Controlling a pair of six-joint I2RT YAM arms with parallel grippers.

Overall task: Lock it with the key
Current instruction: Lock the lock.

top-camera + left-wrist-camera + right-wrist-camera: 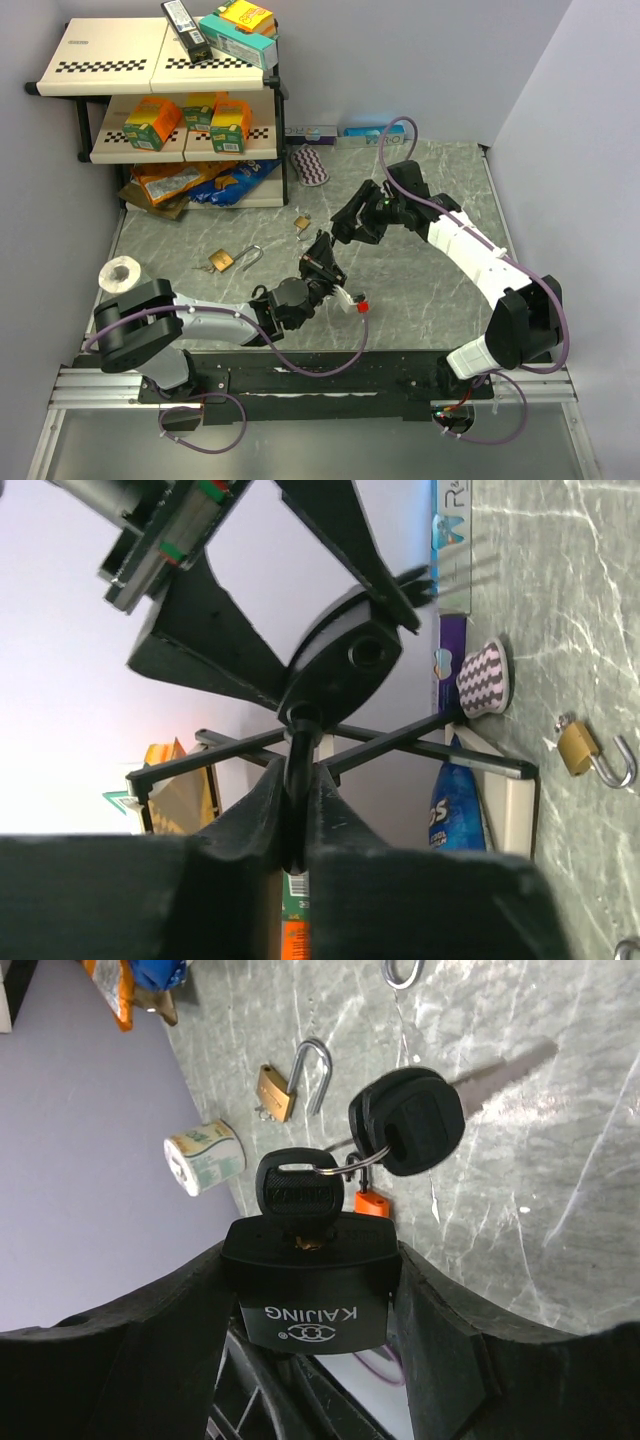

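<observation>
Where the two arms meet just above the marble-look table (410, 290), the black padlock (312, 1305) is held up off the surface, so that's your task item right there. Closest in, the left gripper (297, 790) comes up from below with its fingers pressed together on a thin dark bar sticking out of the padlock's end. It looks like the shackle (297, 742) seen edge-on, next to an empty hole in the body. From the other side, the right gripper (312, 1260) has the padlock body clamped between its two fingers. The key (297, 1192) is already stuck in the keyhole end, and a ring (355, 1165) through its head carries a spare key (408, 1120) that pokes out sideways. Further out on the table there's a toilet roll (120, 272) off to the left, a brass padlock (222, 261) with its shackle swung open, and a smaller brass padlock (302, 225) beyond it. Way at the back, a zigzag pouch (312, 166) lies beside the shelf rack (100, 72) full of boxes and snack bags.
</observation>
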